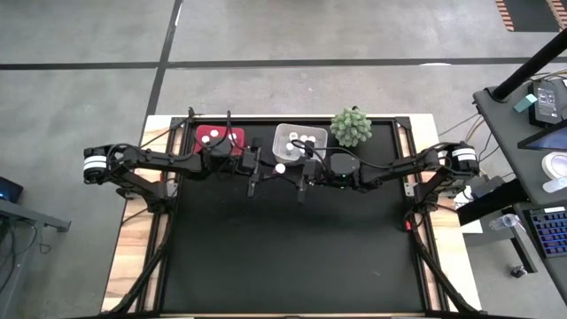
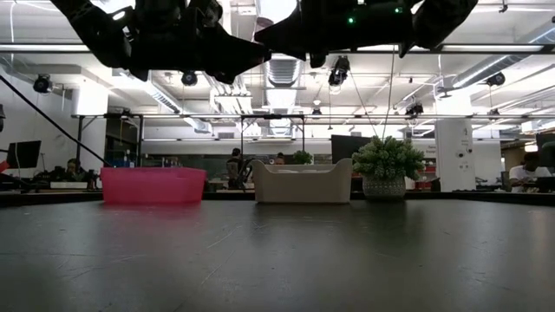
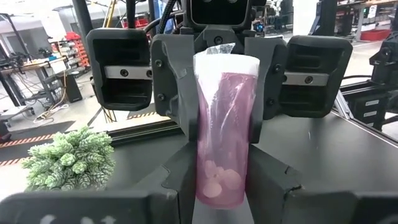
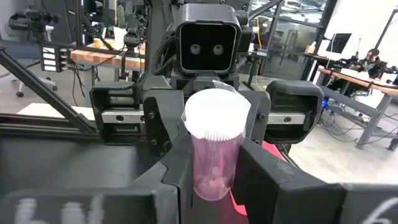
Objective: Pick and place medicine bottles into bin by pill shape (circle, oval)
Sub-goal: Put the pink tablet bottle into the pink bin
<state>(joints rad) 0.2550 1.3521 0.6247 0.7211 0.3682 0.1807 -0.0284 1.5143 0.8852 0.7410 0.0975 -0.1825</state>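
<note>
One medicine bottle, translucent pink with a white cap and pale pills at its bottom, stands upright in mid-air between my two grippers. It shows in the high view as a white dot at the near edge of the white bin. My left gripper comes at it from the table's left and my right gripper from the right. They face each other, with their fingertips almost meeting around the bottle. Both are closed on it. In the low view the bottle is out of sight above the picture. My left gripper pinches the bottle's body between its two fingers, on its near and far sides. The fingers come level from the table's left. The bottle is upright, cap up, lifted clear of the table. My right gripper has the same bottle's body between its two fingers, which lie against its sides below the cap. The fingers come level from the table's right. At what height on the body they sit, I cannot tell.
A red bin with a few white-capped bottles stands at the far left. A white bin with several bottles stands at the far middle, and a green spiky plant is to its right. The black mat stretches toward the near edge.
</note>
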